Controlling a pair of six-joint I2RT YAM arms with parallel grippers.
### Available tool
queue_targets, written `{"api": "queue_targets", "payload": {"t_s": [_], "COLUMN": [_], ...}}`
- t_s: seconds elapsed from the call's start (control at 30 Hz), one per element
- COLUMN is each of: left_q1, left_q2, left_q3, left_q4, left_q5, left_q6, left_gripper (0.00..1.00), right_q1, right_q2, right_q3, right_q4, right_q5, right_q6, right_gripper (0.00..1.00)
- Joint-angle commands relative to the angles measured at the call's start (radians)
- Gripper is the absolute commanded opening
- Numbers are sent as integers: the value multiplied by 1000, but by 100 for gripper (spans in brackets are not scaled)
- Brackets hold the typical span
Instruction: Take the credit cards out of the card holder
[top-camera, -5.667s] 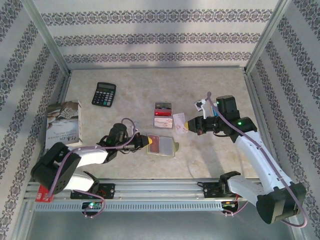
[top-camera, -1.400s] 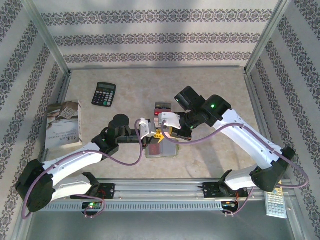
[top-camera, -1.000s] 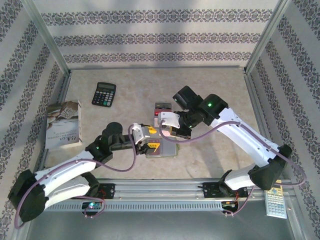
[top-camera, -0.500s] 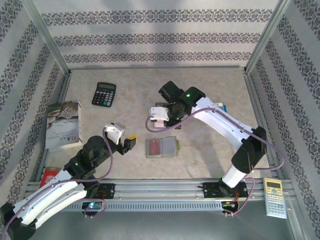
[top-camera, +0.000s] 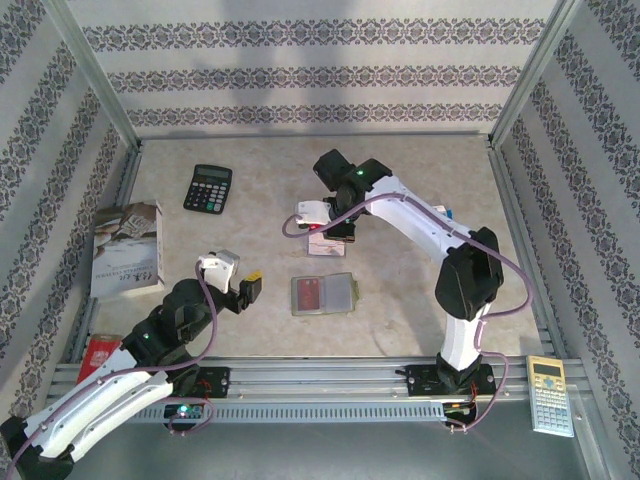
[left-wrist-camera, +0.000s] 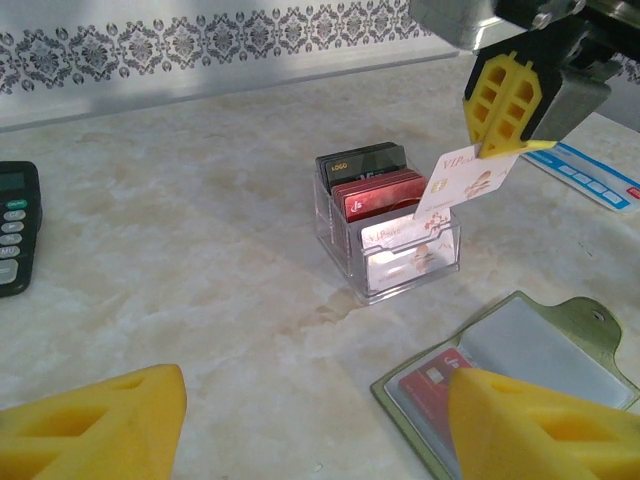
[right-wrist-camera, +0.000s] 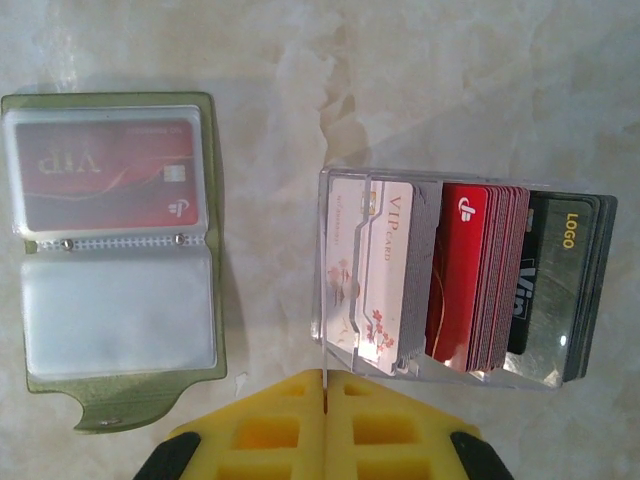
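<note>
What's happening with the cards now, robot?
Left gripper open, empty. Right gripper shut on white card over clear rack. Red card still in wallet. Nothing blocking.

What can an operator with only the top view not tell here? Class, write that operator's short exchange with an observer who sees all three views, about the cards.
Operator: Does the right gripper hold anything?
Observer: Yes. In the left wrist view the right gripper pinches a pale card by its upper end, at the clear box.
Operator: What is in the holder?
Observer: In the right wrist view the holder lies open with one red card in one pocket, and the other pocket is empty.
</note>
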Motion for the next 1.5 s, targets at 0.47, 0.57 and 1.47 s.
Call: {"api": "queue_targets", "payload": {"t_s": [0.47, 0.57, 1.47], "left_q1": [-9, -9, -9], "left_q2": [12, 26, 108], "left_q3": [3, 2, 15], "left_q4": [-21, -9, 26], "left_q5": [-19, -13, 11], "left_q6": [1, 0, 0], "left_gripper": [71, 71, 71], "right_q1": [-36, -43, -72], "right_q2": [119, 130, 195], "right_q3": [83, 88, 115], "right_q4": [-51, -48, 1], "right_q5": [-64, -60, -82], "right_q6": [-55, -56, -55], "right_gripper": [0, 0, 0]}}
